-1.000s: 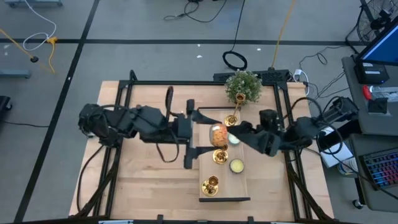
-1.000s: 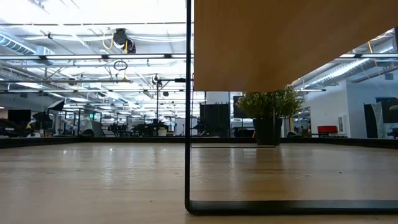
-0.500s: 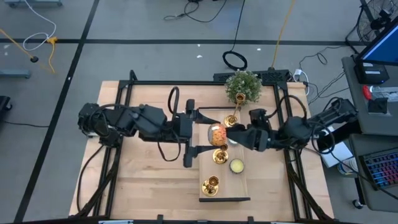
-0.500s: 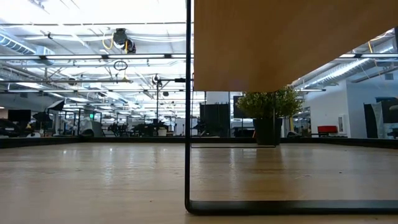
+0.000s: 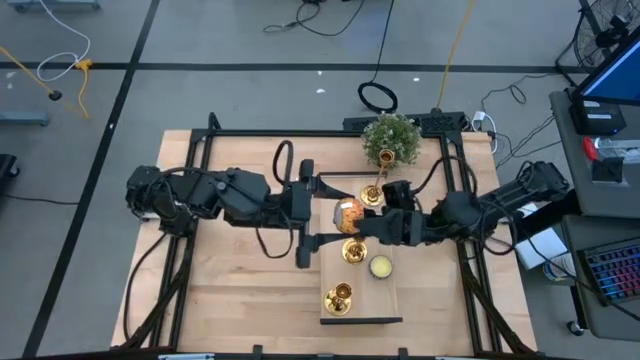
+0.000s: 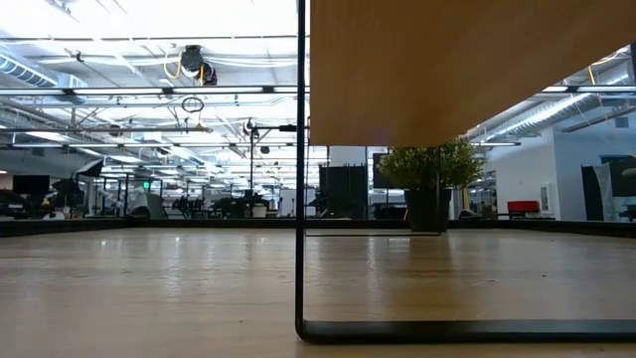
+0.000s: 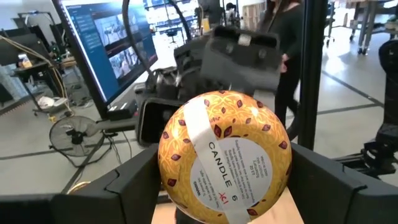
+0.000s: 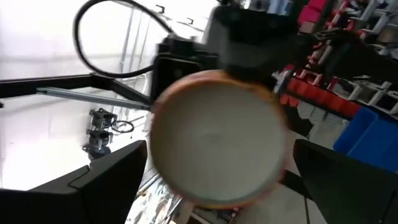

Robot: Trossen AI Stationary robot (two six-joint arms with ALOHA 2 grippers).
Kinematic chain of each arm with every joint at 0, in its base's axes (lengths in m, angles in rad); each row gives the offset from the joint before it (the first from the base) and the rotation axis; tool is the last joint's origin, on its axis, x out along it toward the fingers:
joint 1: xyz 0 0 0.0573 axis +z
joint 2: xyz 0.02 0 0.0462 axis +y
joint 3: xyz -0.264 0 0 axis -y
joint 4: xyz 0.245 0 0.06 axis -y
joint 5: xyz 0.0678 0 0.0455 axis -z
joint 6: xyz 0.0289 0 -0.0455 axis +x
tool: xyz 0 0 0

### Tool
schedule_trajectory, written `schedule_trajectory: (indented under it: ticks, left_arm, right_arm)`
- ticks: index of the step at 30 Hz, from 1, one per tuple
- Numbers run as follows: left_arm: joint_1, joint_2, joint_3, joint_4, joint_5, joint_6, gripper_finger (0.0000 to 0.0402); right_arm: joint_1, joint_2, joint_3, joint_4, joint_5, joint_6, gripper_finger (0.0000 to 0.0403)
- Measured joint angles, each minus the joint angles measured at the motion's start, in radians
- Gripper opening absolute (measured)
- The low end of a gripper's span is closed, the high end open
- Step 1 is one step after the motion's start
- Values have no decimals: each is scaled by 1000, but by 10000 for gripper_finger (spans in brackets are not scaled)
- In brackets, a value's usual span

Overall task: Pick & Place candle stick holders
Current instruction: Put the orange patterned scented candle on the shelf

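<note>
Three gold candle stick holders stand on their round bases on a raised wooden shelf. My left gripper reaches in from the table's left and is shut on a round gold-and-orange candle tin above the shelf. My right gripper comes from the right and is open. Its two fingers stand on either side of the tin's pale face. My left gripper pinches the candle tin by its round rim between the two fingers, one on each side. The fingers come level from the table's left. The tin stands on edge, its labelled face toward the wrist, lifted clear of the shelf. My right gripper: I cannot tell whether its fingers touch the tin.
A green potted plant stands at the shelf's far end. A pale tealight disc lies to the right of the middle holder. The shelf's thin black metal leg and foot bar rise from the tabletop. A black frame borders the table.
My right gripper has gone toward the table's left, up to the candle tin, and has rolled at the wrist; it has stayed open. The tin has kept its place in my left gripper.
</note>
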Motion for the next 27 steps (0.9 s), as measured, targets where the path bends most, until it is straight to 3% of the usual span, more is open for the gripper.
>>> schedule_trajectory:
  ticks: [7, 17, 27]
  left_arm:
    - [0, 31, 0, -22, 33, -37, 290]
    - [-4, 26, 0, -25, -7, -21, 290]
    - [-3, 24, 0, -27, -9, -18, 290]
  right_arm:
    - [-9, -3, 0, 16, 4, -12, 400]
    - [-13, -6, 0, 20, -13, -19, 392]
    - [-13, -6, 0, -10, -39, -5, 310]
